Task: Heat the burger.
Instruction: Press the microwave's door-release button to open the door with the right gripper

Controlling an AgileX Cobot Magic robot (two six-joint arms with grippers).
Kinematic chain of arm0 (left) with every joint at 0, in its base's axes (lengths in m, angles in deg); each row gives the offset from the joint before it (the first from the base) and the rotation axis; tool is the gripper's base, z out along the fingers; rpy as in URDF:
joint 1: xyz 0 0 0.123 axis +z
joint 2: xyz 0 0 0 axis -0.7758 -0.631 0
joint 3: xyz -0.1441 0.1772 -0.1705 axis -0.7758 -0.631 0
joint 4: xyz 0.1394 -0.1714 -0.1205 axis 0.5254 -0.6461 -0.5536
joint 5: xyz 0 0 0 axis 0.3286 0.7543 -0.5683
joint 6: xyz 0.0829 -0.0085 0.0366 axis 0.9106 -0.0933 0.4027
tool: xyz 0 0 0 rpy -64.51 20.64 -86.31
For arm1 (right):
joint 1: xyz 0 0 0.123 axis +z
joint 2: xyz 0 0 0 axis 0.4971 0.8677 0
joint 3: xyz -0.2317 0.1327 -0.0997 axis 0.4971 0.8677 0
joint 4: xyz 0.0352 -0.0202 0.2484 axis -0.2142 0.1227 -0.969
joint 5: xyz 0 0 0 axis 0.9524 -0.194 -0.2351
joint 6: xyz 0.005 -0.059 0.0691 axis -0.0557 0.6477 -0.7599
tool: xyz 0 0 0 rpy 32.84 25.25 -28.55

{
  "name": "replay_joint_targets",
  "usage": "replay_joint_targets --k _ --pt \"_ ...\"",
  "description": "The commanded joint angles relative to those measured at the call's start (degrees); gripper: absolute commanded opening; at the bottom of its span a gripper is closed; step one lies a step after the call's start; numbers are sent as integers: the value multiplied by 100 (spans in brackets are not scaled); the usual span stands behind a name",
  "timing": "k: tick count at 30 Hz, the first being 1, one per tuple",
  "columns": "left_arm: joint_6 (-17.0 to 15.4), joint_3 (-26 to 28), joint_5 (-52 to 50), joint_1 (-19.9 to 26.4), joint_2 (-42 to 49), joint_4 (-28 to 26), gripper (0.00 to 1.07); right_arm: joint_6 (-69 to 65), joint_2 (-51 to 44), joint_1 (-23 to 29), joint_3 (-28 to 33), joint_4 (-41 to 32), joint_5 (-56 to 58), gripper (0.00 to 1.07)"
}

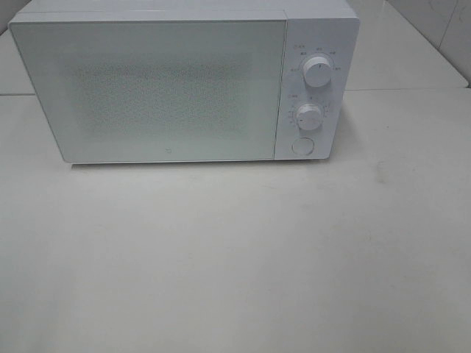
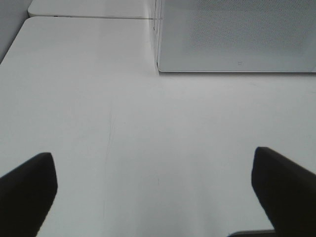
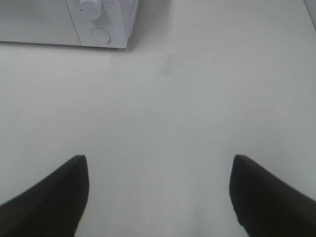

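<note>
My left gripper (image 2: pixel 153 154) hung over the plain white tabletop (image 2: pixel 123 123), its two black fingers (image 2: pixel 29 192) spread wide apart with only table surface showing between them. My right gripper (image 3: pixel 159 159) was parted wide as well, its dark fingers (image 3: pixel 266 197) holding nothing above the same table. The boxy white microwave oven (image 1: pixel 169 88) stood at the back of the table with its pale frosted door (image 1: pixel 147 95) shut. On its control panel, at the right of the door, an upper round white dial (image 1: pixel 317 70) sat above a lower round white dial (image 1: pixel 310 116), and a round white button (image 1: pixel 302 145) lay beneath them. Both my grippers were well apart from the oven. The burger showed in none of my views, so I could not tell where it was
</note>
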Motion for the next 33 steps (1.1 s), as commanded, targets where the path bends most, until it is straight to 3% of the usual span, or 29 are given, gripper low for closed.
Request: replay_joint_targets --k 1,7,24,33 --pt "0 -17 -34 29 92 -23 100 80 -453 -46 149 -74 155 77" --pt "0 -17 -34 29 92 -23 100 115 -1077 -246 143 -74 149 77" --pt "0 -17 -34 29 29 -34 100 166 -1117 -372 143 -109 149 77" --pt "0 -17 -34 29 29 -34 100 166 -430 -372 -195 -223 -625 77"
